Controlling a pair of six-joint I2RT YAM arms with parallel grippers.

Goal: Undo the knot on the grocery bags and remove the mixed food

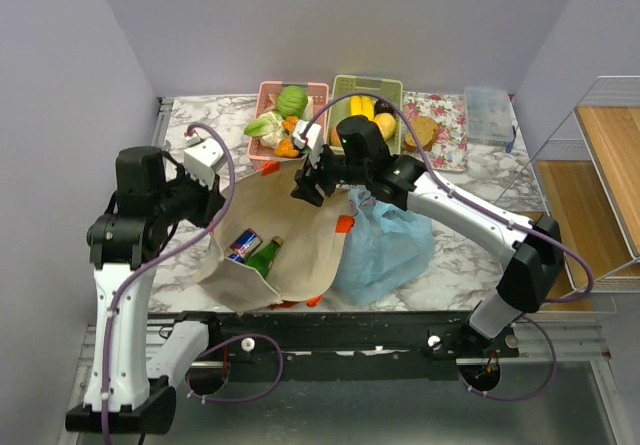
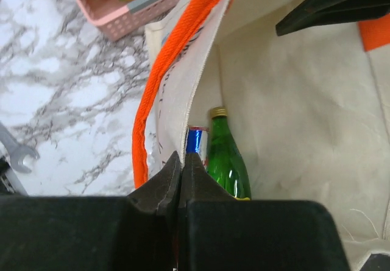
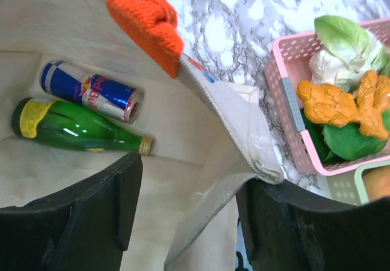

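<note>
Black fingers of the left gripper [image 2: 181,164] fill the near edge of its wrist view. They are closed tip to tip right at the rim of the beige tote [image 1: 300,235]; whether cloth is caught between them we cannot tell. On the right gripper [image 3: 189,179] the jaws stand apart, with the tote's folded rim lying between them and touching one finger. An orange strap [image 3: 146,21] sits just beyond.

Count:
- One tote, its mouth spread between the two grippers.
- Inside it, one blue-and-silver can [image 3: 91,91] and one green bottle [image 3: 73,128], side by side.
- One light blue plastic bag [image 1: 385,250].
- Two baskets at the far side of the marble table [image 1: 450,270]: a pink basket [image 1: 265,90] and a green basket [image 1: 392,85] with bananas [image 1: 362,105].
- In the pink one, toy food: one green cabbage [image 1: 292,100] and at least two orange pieces [image 3: 332,103].

The light blue plastic bag lies against the tote's right side, under the right forearm and nearer the arm bases than the right gripper. Neither pair of jaws is on it. The left gripper is well apart from it, with the tote between. We cannot pick out the knot.
</note>
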